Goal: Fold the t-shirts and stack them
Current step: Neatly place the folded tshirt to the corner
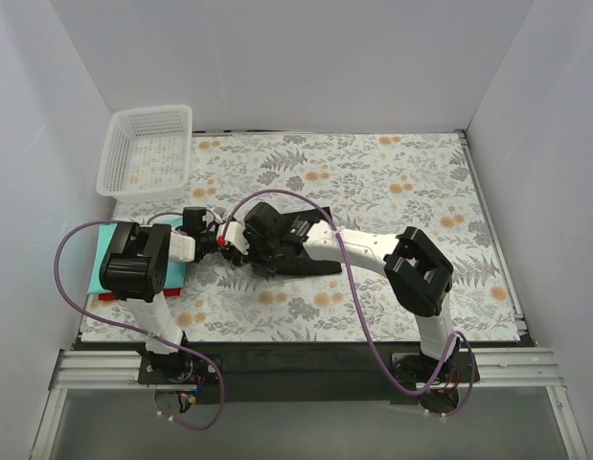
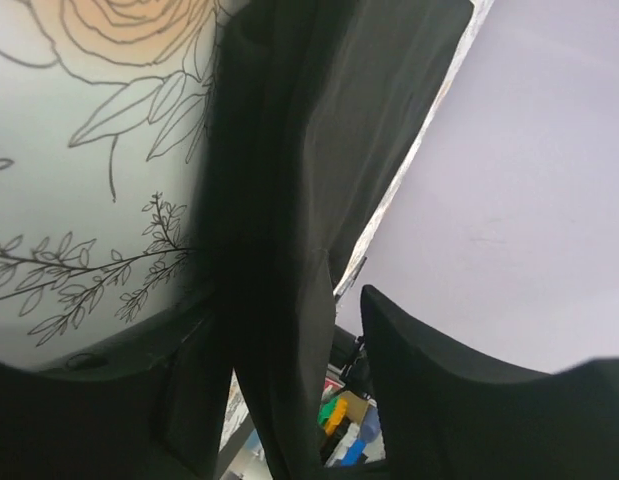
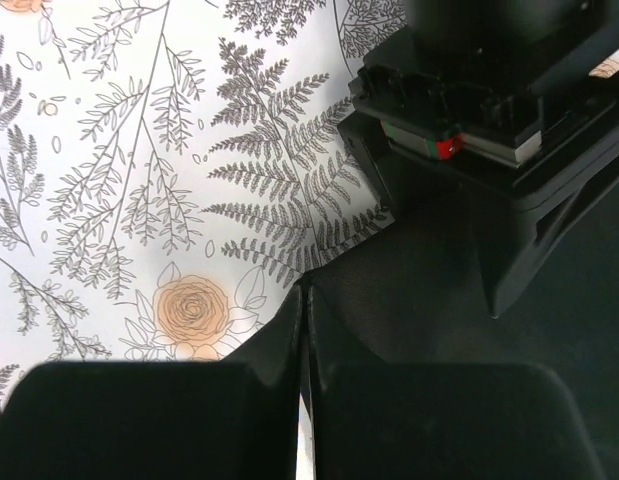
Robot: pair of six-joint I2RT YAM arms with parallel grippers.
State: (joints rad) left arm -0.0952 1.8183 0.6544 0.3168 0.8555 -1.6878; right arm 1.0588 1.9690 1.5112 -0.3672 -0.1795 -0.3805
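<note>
A black t-shirt lies bunched on the floral tablecloth near the middle-left. My right gripper reaches left over it and is shut on the shirt's edge, fingertips together. My left gripper faces it from the left; its jaws stand apart with a fold of the black shirt hanging between them, close to the left finger. A folded teal shirt lies on a red one at the left edge, partly under my left arm.
A white plastic basket stands at the back left. White walls close in the table at the back and on both sides. My left gripper's body shows close in the right wrist view.
</note>
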